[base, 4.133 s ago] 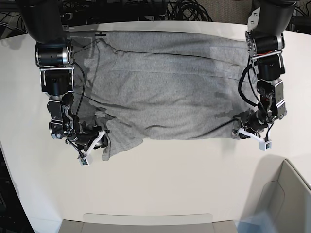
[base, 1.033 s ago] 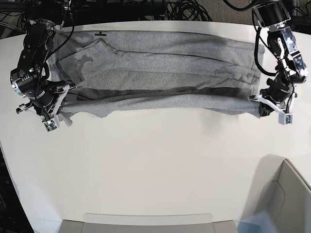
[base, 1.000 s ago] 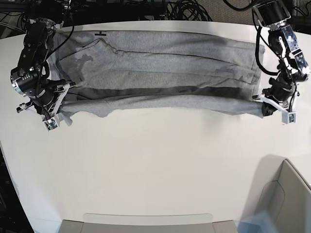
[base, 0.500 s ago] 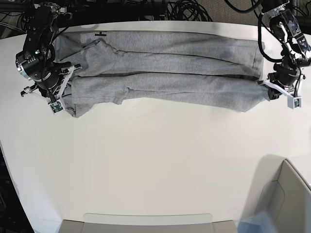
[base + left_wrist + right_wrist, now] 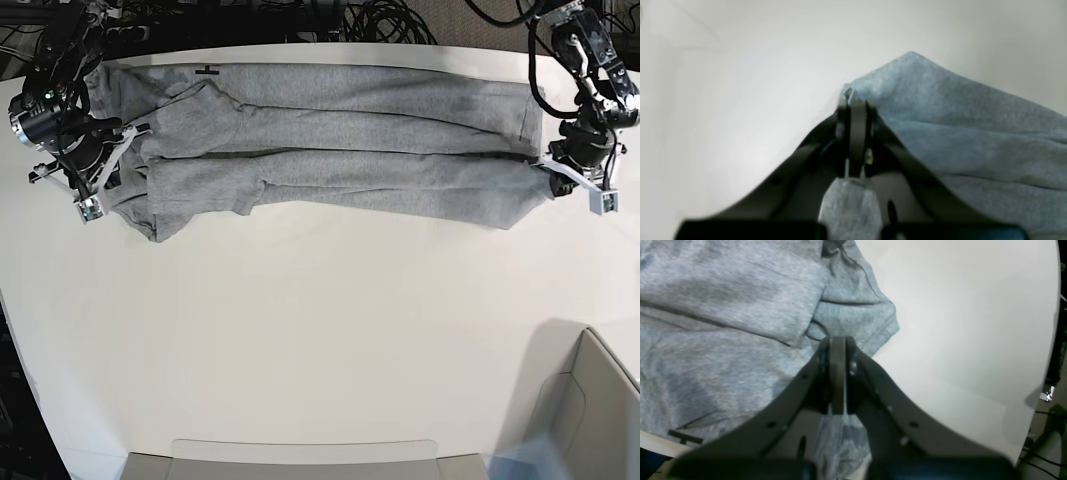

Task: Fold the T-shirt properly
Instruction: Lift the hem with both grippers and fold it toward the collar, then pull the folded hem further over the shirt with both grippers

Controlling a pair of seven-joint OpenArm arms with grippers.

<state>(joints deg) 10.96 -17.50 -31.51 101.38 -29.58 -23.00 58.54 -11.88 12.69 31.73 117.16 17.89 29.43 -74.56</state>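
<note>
Pinching opposite ends of the T-shirt [image 5: 330, 150], both grippers are pressed together on cloth: the left gripper [image 5: 556, 175] clamps the corner at the base view's right edge, the right gripper [image 5: 112, 178] clamps grey fabric at the base view's left. The left wrist view shows its jaws closed flat with a thin edge of fabric [image 5: 848, 93] sticking up past the tips; the right wrist view shows the same closed jaws with cloth bunched behind them. The shirt lies along the far side of the table [image 5: 330, 350] as a long band, doubled lengthwise, plain grey side up, no lettering visible. Risk from here, as I judge it: the fold is uneven. A flap with a sleeve [image 5: 165, 215] hangs lower at the base view's left end, so letting go now likely leaves a skewed edge. Pulling the ends further apart could drag the thin pinch out of the left gripper, since little fabric shows past its tips. The far edge of the shirt sits close to the table's back edge, so any push that way may slide it off. A small black mark [image 5: 208, 70] sits by the far hem. Surface is smooth, matte white, bare elsewhere. A pale grey bin [image 5: 590, 410] stands at the near corner, dark cables [image 5: 390, 20] behind the table.
</note>
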